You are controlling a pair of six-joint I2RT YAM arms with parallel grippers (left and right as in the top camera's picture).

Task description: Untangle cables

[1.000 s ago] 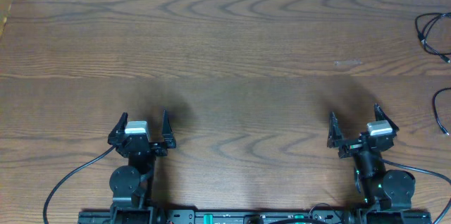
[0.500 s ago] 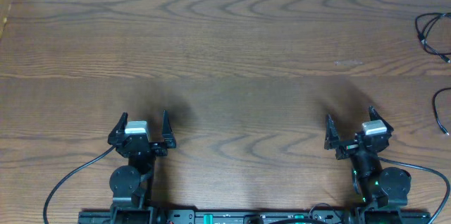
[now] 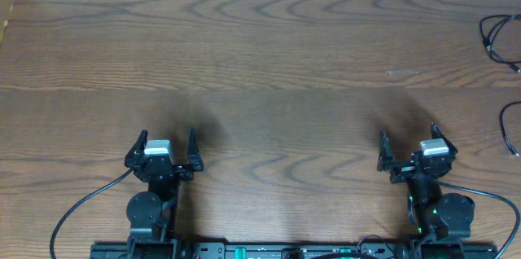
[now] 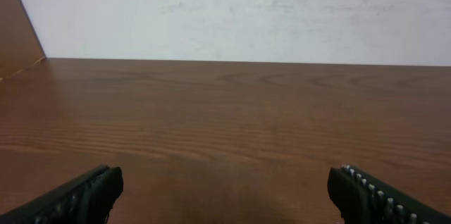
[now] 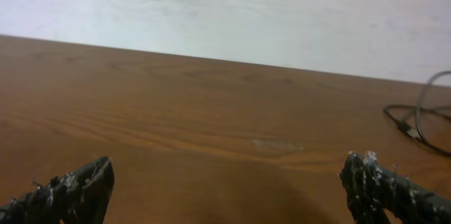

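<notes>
Thin black cables (image 3: 498, 37) lie in loops at the table's far right edge, partly cut off by the frame; another loop (image 3: 510, 135) shows lower on that edge. The right wrist view shows the cables (image 5: 416, 118) at its right edge. No white cable is in view. My left gripper (image 3: 166, 142) is open and empty near the table's front left; its view (image 4: 225, 189) shows bare wood and the white wall behind. My right gripper (image 3: 407, 143) is open and empty at the front right, well short of the cables; its fingers (image 5: 229, 185) frame bare wood.
The brown wooden table (image 3: 260, 72) spans the view, ending at a white wall at the back. A wooden side panel (image 3: 8, 2) stands at the far left corner. Thicker black arm cords (image 3: 81, 206) trail along the front edge.
The right gripper shifted slightly left and then back right, turning a little. The left arm and the cables have not moved.
</notes>
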